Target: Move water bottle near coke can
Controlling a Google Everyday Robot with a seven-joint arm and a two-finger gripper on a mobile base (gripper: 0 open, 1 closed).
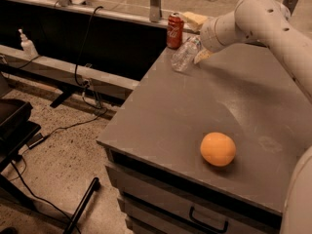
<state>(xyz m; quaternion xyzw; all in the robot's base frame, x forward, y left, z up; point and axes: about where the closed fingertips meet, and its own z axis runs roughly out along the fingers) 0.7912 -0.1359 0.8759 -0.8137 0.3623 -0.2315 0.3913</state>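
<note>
As the water bottle [184, 56] lay at the bench's [195, 116] far corner just in front of the coke can [175, 30], the gripper [201, 55] jaws were open on its R in view.

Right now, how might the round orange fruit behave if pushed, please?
The round orange fruit looks smooth and ball-shaped, so it would probably roll. It sits near the grey table's front edge, so it might fall. The gripper is by the clear plastic bottle.
</note>
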